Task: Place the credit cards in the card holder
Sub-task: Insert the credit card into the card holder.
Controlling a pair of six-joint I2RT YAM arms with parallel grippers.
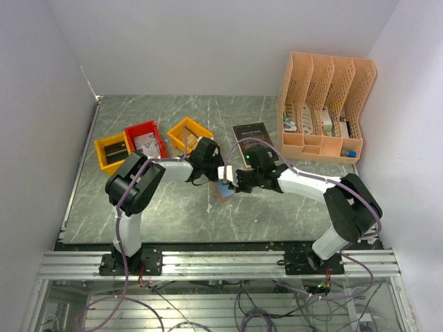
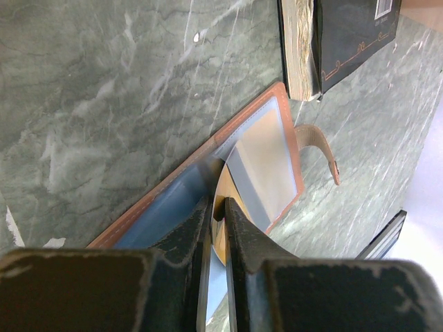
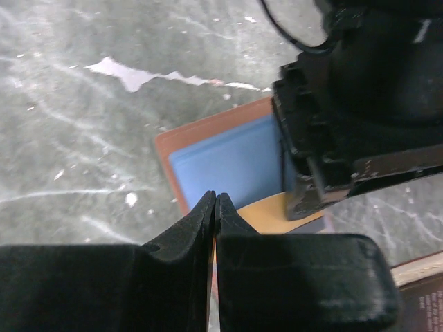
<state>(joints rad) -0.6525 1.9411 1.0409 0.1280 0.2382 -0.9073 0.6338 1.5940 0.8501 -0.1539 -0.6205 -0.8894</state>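
Pinching near edge of orange card (image 3: 271,216) with left gripper (image 2: 218,202), fingers clamped thin on it. Right gripper (image 3: 214,199) pressed shut too, apparently moving above holder (image 3: 208,123). Thin reddish sliver between those fingers, but likely just the leather behind them, not fully sure.

Lying open on table (image 1: 173,214) near centre, just in front of book (image 1: 252,133): the holder, with both grippers meeting over it. Strap (image 2: 320,149) flopped out past far side, unsnapped. Seated in one pocket under clear sleeve: blue card (image 3: 228,162). Leading end of orange card over the other pocket, seemingly partway under the sleeve, looking slightly bowed in left wrist view. No telling where grey card is. Pale sheen in that sleeve could be it or just glare.

Well apart from the action: bins (image 1: 144,126) far left, rack (image 1: 325,76) far right.

Step judged: inserting orange card, partway in, with right gripper moving above holder. Roughly one card in, one going in, third unknown.

Next move calls for pushing card along the pocket line at a low angle till fully seated. Then opening left fingers and lifting clear without dragging card back out. Needs holder held firm so as not to skid on the smooth stone. Risk: corner catching on sleeve lip, card bowing more instead of sliding.
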